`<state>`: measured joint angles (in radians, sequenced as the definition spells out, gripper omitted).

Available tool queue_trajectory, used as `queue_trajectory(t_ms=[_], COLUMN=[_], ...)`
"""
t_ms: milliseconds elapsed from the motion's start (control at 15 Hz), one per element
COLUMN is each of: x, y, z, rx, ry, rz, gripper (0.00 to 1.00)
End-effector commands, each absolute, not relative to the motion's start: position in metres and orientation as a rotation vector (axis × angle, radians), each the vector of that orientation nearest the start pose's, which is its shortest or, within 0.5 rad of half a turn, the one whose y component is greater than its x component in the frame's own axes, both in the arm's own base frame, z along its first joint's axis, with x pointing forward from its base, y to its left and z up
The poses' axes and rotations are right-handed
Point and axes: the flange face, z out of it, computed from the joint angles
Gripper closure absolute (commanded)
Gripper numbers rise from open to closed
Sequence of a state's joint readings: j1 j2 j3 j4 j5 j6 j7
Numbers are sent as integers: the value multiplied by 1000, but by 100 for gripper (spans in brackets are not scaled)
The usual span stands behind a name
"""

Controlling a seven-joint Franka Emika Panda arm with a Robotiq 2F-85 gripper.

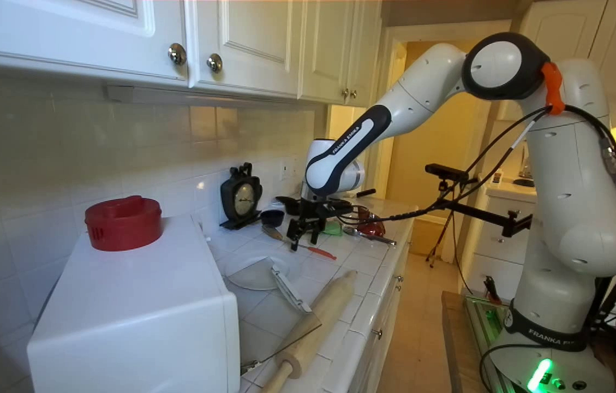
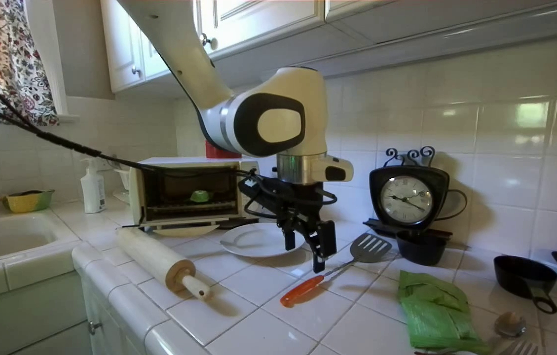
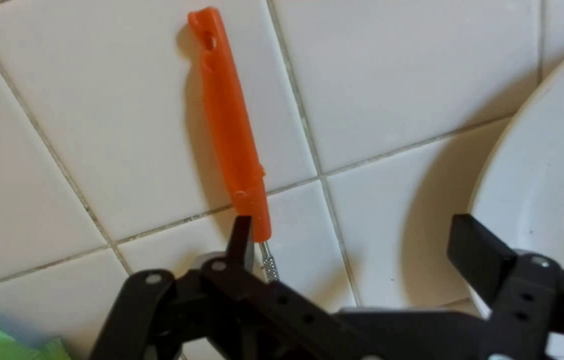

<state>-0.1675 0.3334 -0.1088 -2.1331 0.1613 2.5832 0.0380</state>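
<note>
Black two-fingered gripper (image 3: pixel 353 232): opened wide, white tile visible between its fingertips; it points down, low over the white tiled counter (image 2: pixel 248 323).
Contact: in the wrist view one finger overlaps the spot where handle meets shaft on a spatula with an orange plastic handle and a grey slotted metal head (image 3: pixel 236 145), while the opposite finger overlaps the edge of a round white plate (image 3: pixel 551 165); whether either finger touches cannot be told.
Cream boxy toaster oven (image 1: pixel 138 327): glass door lowered; a small green object (image 2: pixel 201 196) rests on the rack inside, too small to identify.
Red round plastic tub (image 1: pixel 124 224): stands on top of the oven, its inside hidden.
Small black pot (image 2: pixel 421 249): just in front of the black-framed clock (image 2: pixel 406 199); contents hard to see.
Small black skillet (image 2: pixel 515 286): near the pot, dark inside.
Yellow-and-green dish (image 2: pixel 24 203): beside the white sink (image 2: pixel 12 236), contents unclear.
Spatula's place: flat on the tiles below the gripper, nearer one finger; handle extending toward the counter's front edge, slotted head near the black pot.
Neighbours: crinkled green plastic packet (image 2: pixel 436 310) on the spatula's far side from the plate; pale wooden rolling pin (image 2: pixel 155 259) along the front edge.
</note>
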Motion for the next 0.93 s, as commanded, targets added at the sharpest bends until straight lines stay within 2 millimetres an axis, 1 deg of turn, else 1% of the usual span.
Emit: queue_trajectory(t_ms=[0, 133, 267, 333, 467, 733, 867], x=[540, 527, 512, 506, 496, 491, 492], y=[-162, -167, -175, -178, -184, -187, -193], z=[262, 263, 269, 270, 273, 270, 267], rx=[-2958, -2964, -2962, -2966, -2987, -3031, -3051], ry=[795, 831, 849, 834, 746, 557, 504], rz=[-214, -199, -193, -169, -134, -74, -53], gripper=[0, 0, 0, 0, 0, 0, 0])
